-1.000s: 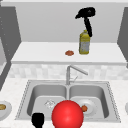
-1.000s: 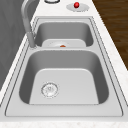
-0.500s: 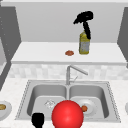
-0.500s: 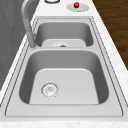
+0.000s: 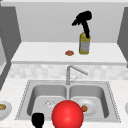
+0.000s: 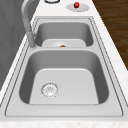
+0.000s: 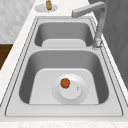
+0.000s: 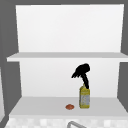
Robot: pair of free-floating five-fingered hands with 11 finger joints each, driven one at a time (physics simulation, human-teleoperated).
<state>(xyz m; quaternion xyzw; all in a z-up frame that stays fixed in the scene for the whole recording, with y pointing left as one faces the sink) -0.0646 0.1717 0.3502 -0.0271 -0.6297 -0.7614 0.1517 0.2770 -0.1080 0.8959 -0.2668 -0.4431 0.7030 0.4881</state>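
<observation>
Your right hand (image 5: 82, 18) hung above the yellow bottle (image 5: 84, 44) on the shelf (image 5: 40, 51), fingers reaching down to its top, apparently not clamped; lifting remained. Your left hand (image 5: 38, 119) idled below the bottle; fingers indiscernible.

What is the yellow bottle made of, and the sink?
The yellow bottle, which the right hand touches at its top, looks like smooth plastic, though glass is possible: flat colour, pale label. The sink looks like brushed steel: grey, with soft sheen.
</observation>
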